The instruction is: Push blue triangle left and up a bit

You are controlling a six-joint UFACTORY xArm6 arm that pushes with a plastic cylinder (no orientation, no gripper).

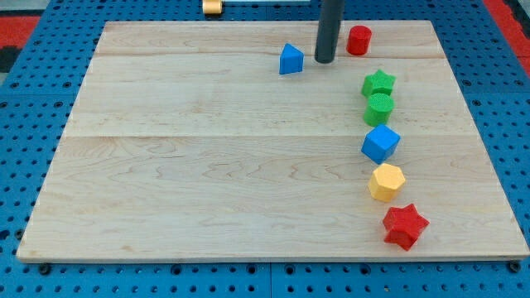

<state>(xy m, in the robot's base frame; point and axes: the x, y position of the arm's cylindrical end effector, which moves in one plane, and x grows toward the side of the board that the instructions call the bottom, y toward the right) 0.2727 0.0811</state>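
Observation:
The blue triangle (291,60) sits near the top of the wooden board (207,165), a little right of centre. My tip (325,61) is on the board just to the right of the blue triangle, a small gap apart from it. A red cylinder (358,40) stands to the right of the rod, close to the board's top edge.
Down the view's right side stand a green star (378,83), a green cylinder (379,108), a blue cube (381,143), a yellow hexagon (386,182) and a red star (405,226). A yellow object (213,7) lies beyond the top edge. Blue pegboard surrounds the board.

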